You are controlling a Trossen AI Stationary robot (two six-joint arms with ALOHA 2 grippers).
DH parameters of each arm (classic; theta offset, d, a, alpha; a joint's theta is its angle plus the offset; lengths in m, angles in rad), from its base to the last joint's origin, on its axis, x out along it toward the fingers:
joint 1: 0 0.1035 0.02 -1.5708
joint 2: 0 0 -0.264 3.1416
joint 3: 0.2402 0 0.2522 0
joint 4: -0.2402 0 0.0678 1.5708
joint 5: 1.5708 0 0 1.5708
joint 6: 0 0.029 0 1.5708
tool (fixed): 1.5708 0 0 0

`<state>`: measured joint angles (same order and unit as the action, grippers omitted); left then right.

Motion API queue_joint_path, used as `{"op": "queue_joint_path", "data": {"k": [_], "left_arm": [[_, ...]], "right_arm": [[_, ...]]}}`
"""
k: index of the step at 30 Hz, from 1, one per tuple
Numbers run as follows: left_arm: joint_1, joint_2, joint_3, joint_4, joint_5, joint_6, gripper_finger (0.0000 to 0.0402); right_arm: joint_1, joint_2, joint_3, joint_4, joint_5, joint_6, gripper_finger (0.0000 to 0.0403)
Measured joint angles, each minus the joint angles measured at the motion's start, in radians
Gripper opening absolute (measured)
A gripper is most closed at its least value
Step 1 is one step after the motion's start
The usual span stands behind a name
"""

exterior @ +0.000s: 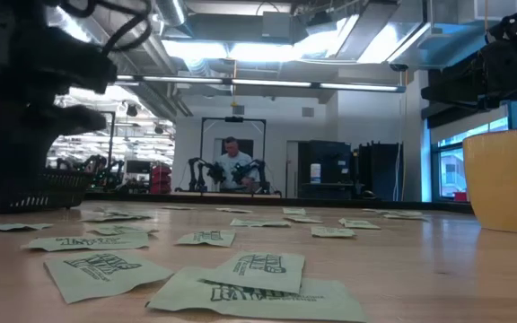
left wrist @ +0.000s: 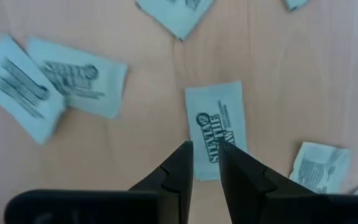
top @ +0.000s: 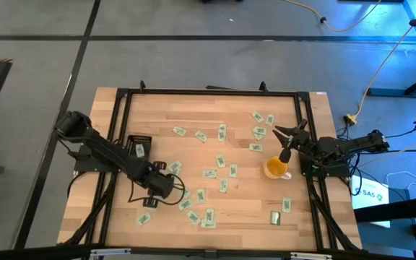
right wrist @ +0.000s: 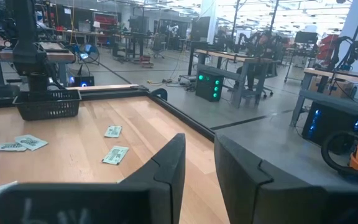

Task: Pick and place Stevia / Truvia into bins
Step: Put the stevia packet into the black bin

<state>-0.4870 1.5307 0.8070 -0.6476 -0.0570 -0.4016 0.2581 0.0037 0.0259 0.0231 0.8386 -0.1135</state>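
You're barely started: sachets point(top: 209, 173) lie scattered over the table, one in the bin point(top: 139, 148). Your left gripper point(left wrist: 206, 155) hovers slightly parted over one sachet point(left wrist: 215, 124), holding nothing.

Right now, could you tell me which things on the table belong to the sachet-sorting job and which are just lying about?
Belongs to the job:
- sachets scattered across the table
- black bin near the left arm
- left gripper, open just over one sachet
- right gripper, waiting, nothing held

Just lying about:
- yellow mug
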Motion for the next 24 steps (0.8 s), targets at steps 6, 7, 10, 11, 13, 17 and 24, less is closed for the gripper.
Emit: {"op": "queue_joint_path", "data": {"k": [6,7,10,11,13,17,24], "left_arm": [[-0.024,0.084,0.004,0.001,0.006,-0.033,0.0072],[-0.024,0.096,0.005,-0.003,0.013,-0.032,0.0072],[-0.023,0.12,0.008,-0.009,0.023,-0.033,0.0072],[-0.023,0.123,0.009,-0.01,0.023,-0.032,0.0072],[-0.023,0.124,0.009,-0.01,0.024,-0.032,0.0067],[-0.023,0.124,0.008,-0.007,0.03,-0.032,0.0048],[-0.015,0.122,0.015,-0.014,0.038,-0.03,0.0005]], "right_arm": [[0.0,0.0,0.0,0.001,0.0,0.0,0.009],[0.0,0.0,0.0,0.001,0.0,0.0,0.009],[0.0,0.0,0.0,0.001,0.0,0.002,0.009],[0.0,0.0,0.0,0.001,0.0,0.002,0.009],[0.0,0.0,0.0,0.001,0.0,0.002,0.009],[0.0,0.0,0.0,0.001,0.0,0.001,0.009],[0.0,0.0,0.0,0.001,0.0,0.001,0.009]]}}
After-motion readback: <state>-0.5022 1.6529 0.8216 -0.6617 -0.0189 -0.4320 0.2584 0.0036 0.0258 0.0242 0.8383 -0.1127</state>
